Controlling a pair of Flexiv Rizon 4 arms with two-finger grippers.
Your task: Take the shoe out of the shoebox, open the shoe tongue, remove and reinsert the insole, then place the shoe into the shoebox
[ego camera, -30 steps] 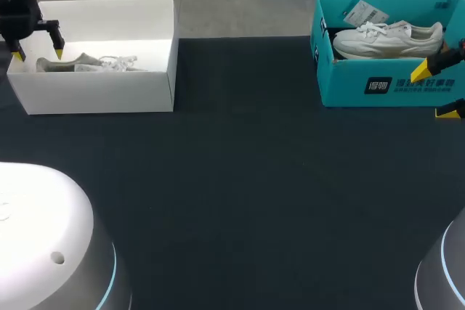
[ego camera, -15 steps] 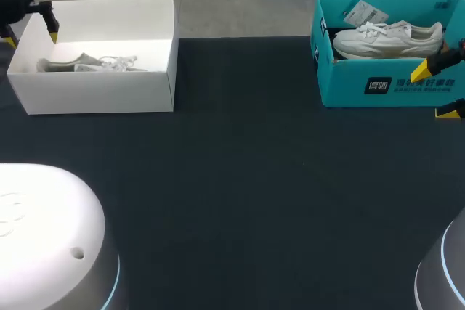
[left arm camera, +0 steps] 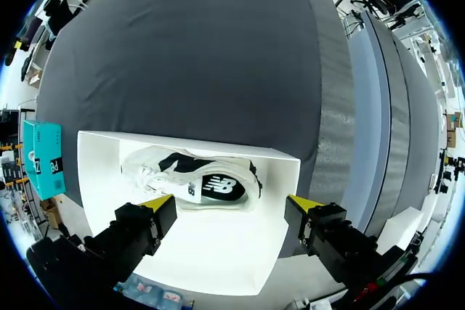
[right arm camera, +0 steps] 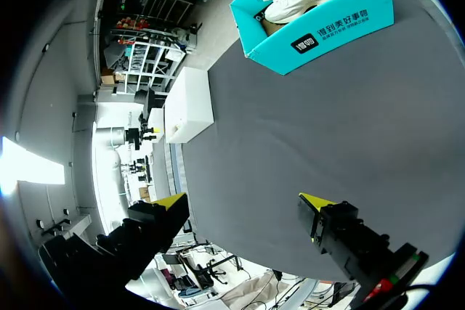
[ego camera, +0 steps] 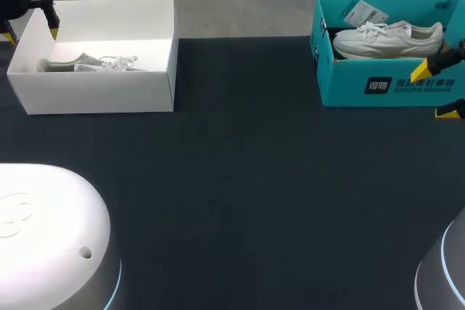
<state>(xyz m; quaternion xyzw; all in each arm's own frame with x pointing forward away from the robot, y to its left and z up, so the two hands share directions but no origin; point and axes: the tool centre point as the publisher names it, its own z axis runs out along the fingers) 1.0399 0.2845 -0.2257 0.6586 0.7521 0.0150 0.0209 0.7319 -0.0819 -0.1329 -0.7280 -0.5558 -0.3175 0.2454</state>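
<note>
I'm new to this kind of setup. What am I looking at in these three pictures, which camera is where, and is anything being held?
This is a robot with two arms at a table covered in dark cloth. Each arm ends in a two-finger gripper with yellow tips. The square picture looks down from above and behind the robot. The two round ones come from cameras on the wrists, looking out along the fingers. The left gripper hangs over the far left corner of a white shoebox, and its wrist camera looks down on the pale shoe lying inside. The right gripper is at the table's right side, with a teal shoebox ahead of it that holds a white shoe. Both grippers are open and hold nothing.
</note>
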